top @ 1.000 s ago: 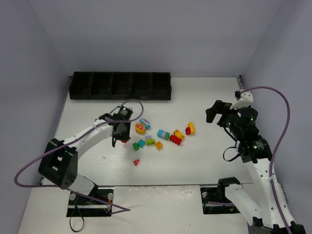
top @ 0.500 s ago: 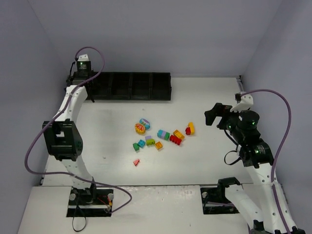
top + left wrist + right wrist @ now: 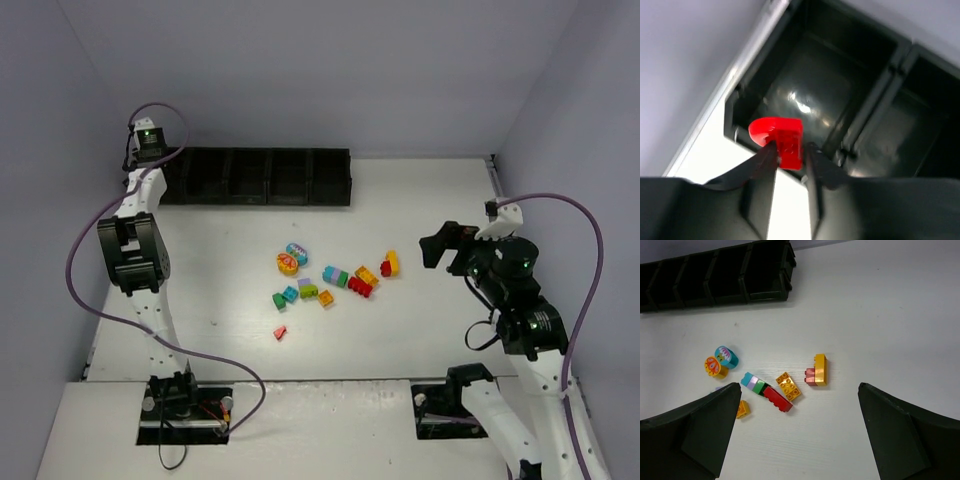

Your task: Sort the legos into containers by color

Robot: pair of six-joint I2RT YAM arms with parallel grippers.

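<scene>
barely begun, judging by the spread: about a dozen legos (image 3: pixel 330 275) loose in the middle of the table (image 3: pixel 420 190), plus a lone red piece (image 3: pixel 280 332) nearer the bases, and no brick visible in the two compartments shown by the left wrist camera; too dark from above to tell about the rest of the black tray (image 3: pixel 250 190). first delivery in hand: left gripper (image 3: pixel 790 152) pinched nearly closed on a small red brick (image 3: pixel 777 134), held over the near wall of the end compartment (image 3: pixel 810 85) at the tray's left end, not yet let go. left arm stretched far out to the back left corner, wrist tipped down toward the tray. right gripper (image 3: pixel 437 245) spread wide, holding nothing, hovering well to the right of the legos and pointed at them. left to do: release of the red brick, then nearly every other piece.
</scene>
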